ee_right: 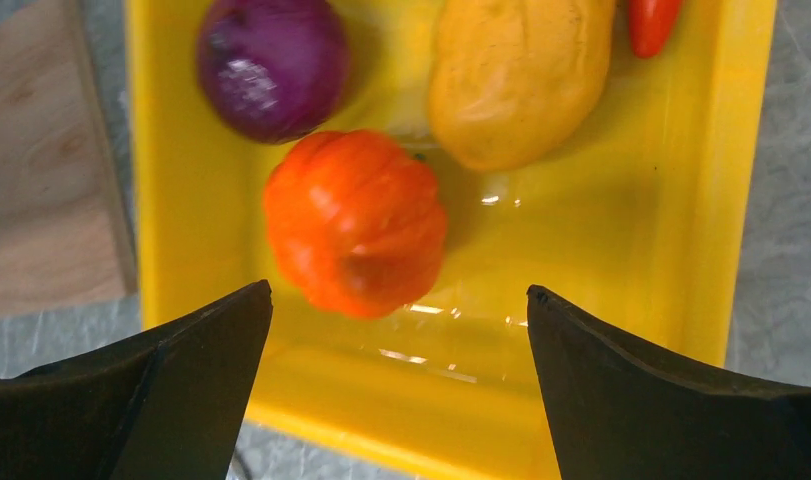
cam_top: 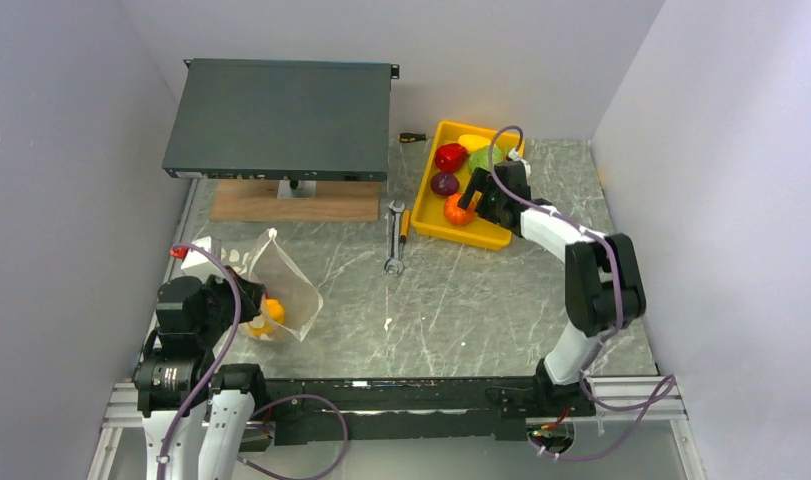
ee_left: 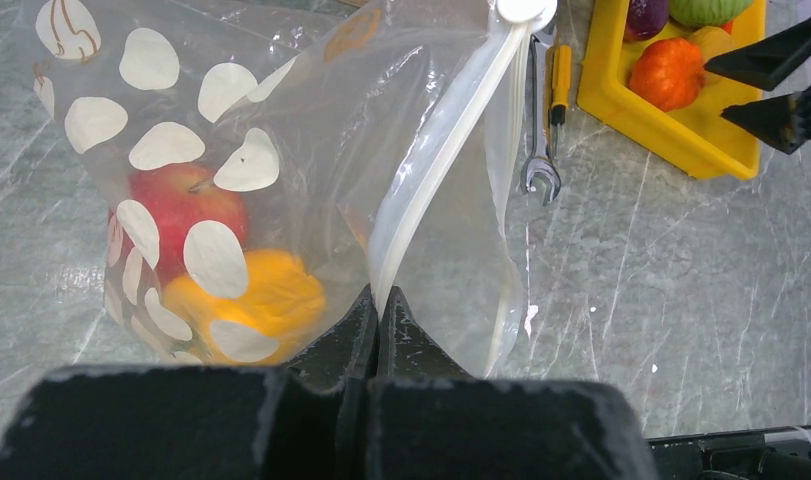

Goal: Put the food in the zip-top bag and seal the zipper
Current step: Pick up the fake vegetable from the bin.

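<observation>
1. Yellow tray [ee_right: 726, 180] held an orange toy pumpkin [ee_right: 356, 220], a purple onion [ee_right: 271, 65] and a yellow fruit [ee_right: 521, 75].
2. Right gripper [ee_right: 399, 290] hung over the tray, jaws spread wide above the pumpkin.
3. Left gripper [ee_left: 378, 312], well left of the tray, pinched the zipper [ee_left: 431, 170] of the zip-top bag [ee_left: 166, 145]; a red apple [ee_left: 181, 205] and an orange fruit [ee_left: 271, 295] lay inside.
</observation>
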Tool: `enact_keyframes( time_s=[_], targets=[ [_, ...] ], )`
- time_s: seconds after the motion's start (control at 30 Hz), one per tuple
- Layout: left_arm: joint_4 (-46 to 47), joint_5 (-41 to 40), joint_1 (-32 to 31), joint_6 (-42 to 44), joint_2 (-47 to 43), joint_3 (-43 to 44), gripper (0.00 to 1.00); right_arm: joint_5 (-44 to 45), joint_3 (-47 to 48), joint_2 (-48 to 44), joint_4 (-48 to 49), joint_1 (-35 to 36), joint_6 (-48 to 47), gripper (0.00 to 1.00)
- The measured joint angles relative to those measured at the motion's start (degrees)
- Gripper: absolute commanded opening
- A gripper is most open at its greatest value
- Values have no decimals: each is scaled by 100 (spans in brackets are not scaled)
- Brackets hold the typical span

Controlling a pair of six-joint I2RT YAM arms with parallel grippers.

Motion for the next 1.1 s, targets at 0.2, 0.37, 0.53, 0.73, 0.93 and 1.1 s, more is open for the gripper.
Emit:
enact_keyframes(
  time_s=[0.2,0.37,0.53,0.73,0.93,1.1],
  targets=[
    [0,2,0,0,0,0,0,-463,378,957,-15,-278,197,100],
    [0,7,0,0,13,0,0,-632,669,1276,133,-238,232,99],
    [0,31,2,0,44,0,0,-820,702,1475,516,-264,269,86],
    [2,39,2,0,46,0,0,-1182,476,1484,1054,-341,289,39],
    [2,42,2,0,76,0,0,-1333,321,1397,1220,-365,291,7],
    [2,42,2,0,76,0,0,-1434,-57,782,1134,-365,269,0]
  ],
)
